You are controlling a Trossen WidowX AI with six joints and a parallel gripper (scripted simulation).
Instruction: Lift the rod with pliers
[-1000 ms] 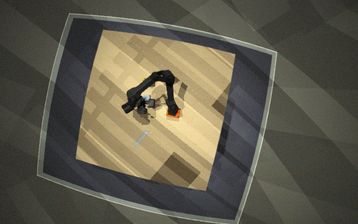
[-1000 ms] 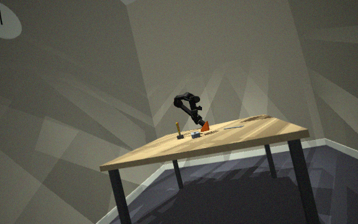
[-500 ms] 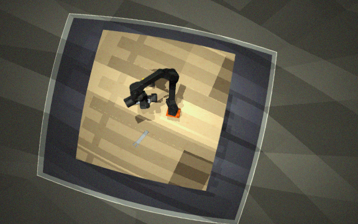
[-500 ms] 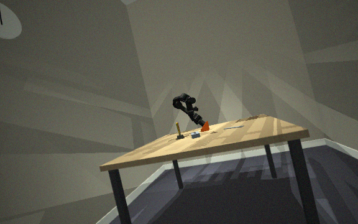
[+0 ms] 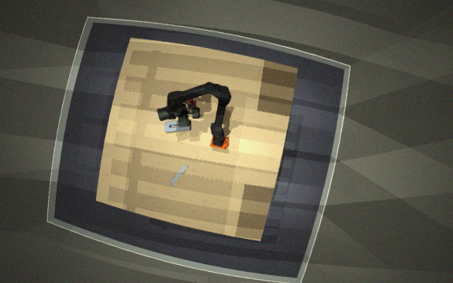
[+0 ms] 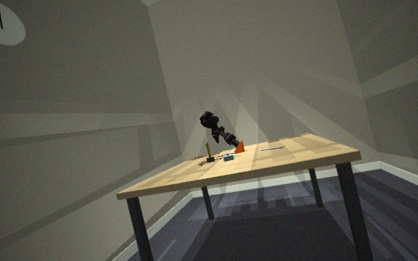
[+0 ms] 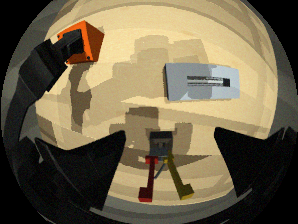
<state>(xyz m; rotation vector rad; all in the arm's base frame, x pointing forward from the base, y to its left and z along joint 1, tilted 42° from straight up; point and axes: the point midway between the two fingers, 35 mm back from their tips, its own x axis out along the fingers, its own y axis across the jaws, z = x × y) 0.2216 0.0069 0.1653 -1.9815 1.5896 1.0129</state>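
My gripper (image 5: pixel 190 113) (image 6: pixel 216 137) (image 7: pixel 173 135) hangs wide and empty above the desk (image 5: pixel 207 208) (image 6: pixel 252 168) (image 7: pixel 135 107). The pliers (image 6: pixel 207 150) (image 7: pixel 152 175) stand upright in their dark holster (image 6: pixel 210 159) (image 7: pixel 161 136).

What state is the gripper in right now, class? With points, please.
Gripper (image 7: pixel 173 135): open, holding nothing; the pliers (image 7: pixel 172 172) stand in their holster (image 7: pixel 161 136).

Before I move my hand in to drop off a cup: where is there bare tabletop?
Top view: bare wood shows between the grey wrench and the table's right edge, and left of the wrench. It is crowded around the channel block, pliers and arm.
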